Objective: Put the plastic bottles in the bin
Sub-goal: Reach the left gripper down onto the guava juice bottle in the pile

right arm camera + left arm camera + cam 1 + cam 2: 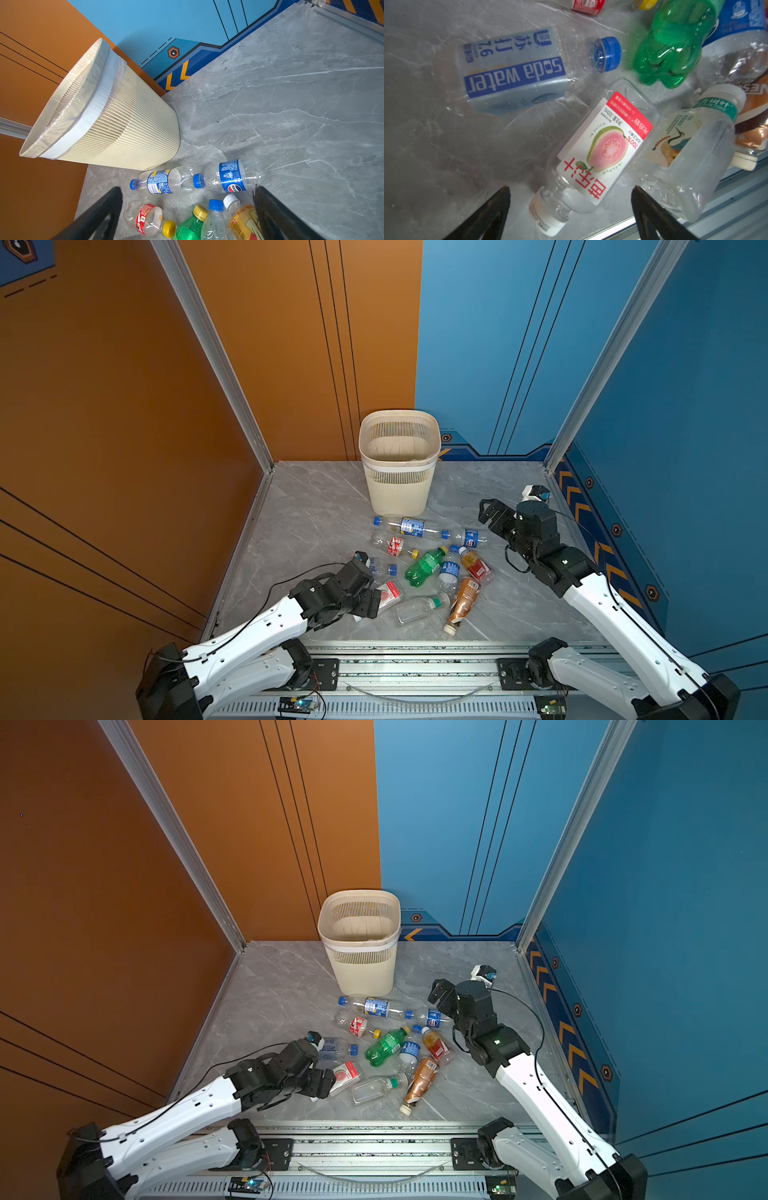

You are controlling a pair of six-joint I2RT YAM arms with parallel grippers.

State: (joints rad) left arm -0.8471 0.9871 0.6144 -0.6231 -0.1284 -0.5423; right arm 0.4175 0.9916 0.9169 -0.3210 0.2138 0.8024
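Left arm (270,626) and right arm (611,610): glossy white shells dotted with small dark holes, chunky black joints, thin black cables (299,572) trailing behind the fingers (485,218), which are plain matte-black wedges.

Setting: robot test cell, laboratory type. Orange panels (104,406) and blue panels (685,406) are enclosing a grey marble-look tabletop (311,510). Aluminium posts (210,344) are framing the corners. White arms (257,626) are sitting on an extruded rail (415,672), and bare circuit boards (299,703) are glowing below it.
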